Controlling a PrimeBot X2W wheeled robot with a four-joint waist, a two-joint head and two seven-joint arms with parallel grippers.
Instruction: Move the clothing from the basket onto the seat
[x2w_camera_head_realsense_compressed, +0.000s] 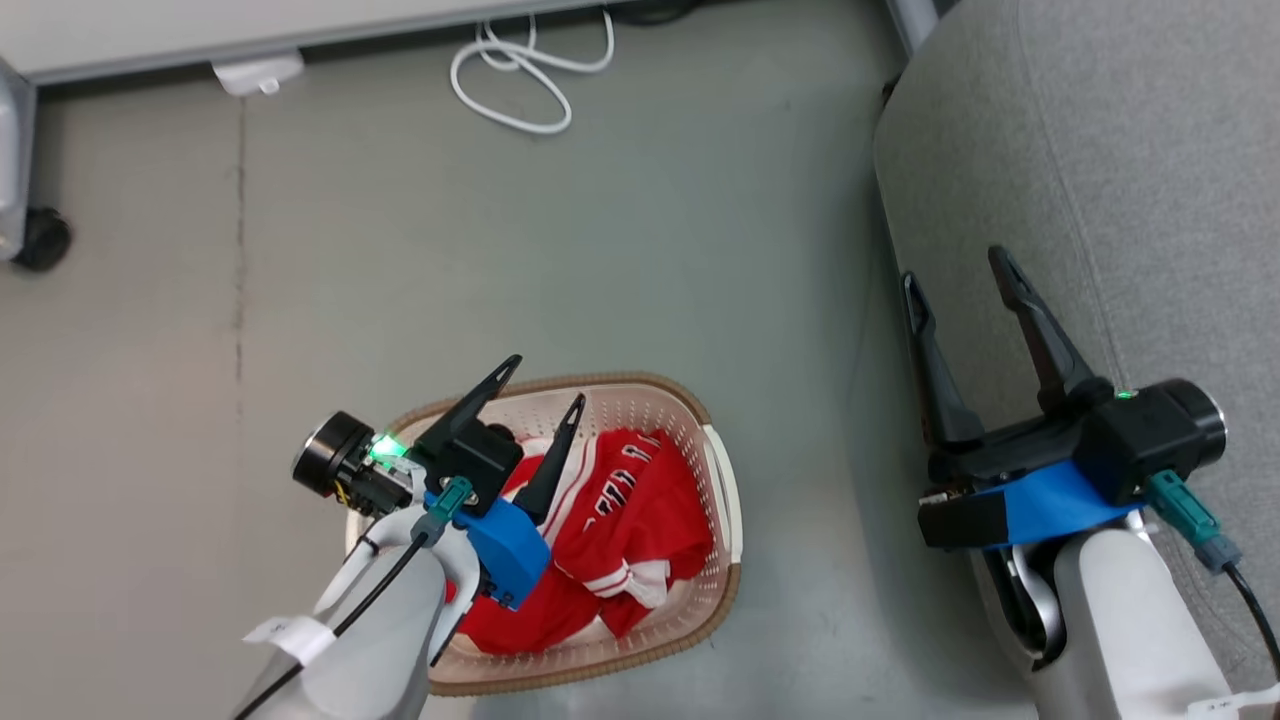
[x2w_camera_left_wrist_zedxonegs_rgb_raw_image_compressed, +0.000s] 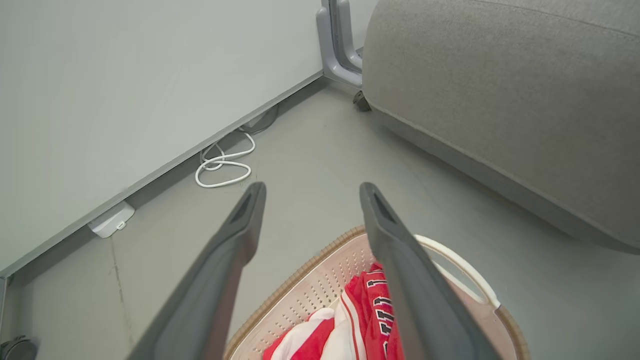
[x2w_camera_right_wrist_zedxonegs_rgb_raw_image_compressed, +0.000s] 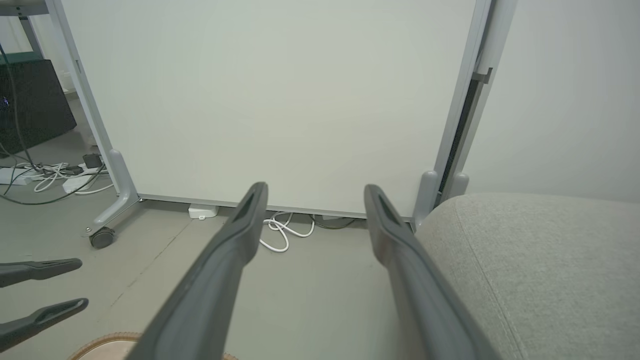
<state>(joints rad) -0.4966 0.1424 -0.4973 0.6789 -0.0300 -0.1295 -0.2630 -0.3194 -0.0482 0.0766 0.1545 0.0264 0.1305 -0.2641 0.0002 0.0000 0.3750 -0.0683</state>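
We see the left pincer (x2w_camera_head_realsense_compressed: 548, 380) with its two dark fingers spread wide and nothing between them, poised over the left part of the basket (x2w_camera_head_realsense_compressed: 690, 600), which sits on the floor (x2w_camera_head_realsense_compressed: 600, 250) directly beneath it. The clothing (x2w_camera_head_realsense_compressed: 630, 520) lies bunched inside the basket, below this pincer's fingertips and a little to their right: red cloth with white-striped trim and black lettering, not touched by either finger. From the left wrist, the red heap shows low between the fingers and partly behind the right one. The right pincer (x2w_camera_head_realsense_compressed: 955, 268) also stands fully open and holds nothing; it hovers over the left edge of the seat (x2w_camera_head_realsense_compressed: 1100, 150), whose grey woven surface spreads under it and away to its right. The basket lies well to the left of this pincer, with a strip of bare floor between basket and seat. Ahead of both pincers a white cable (x2w_camera_head_realsense_compressed: 520, 80) lies coiled on the floor at the foot of a pale partition panel (x2w_camera_right_wrist_zedxonegs_rgb_raw_image_compressed: 275, 100).
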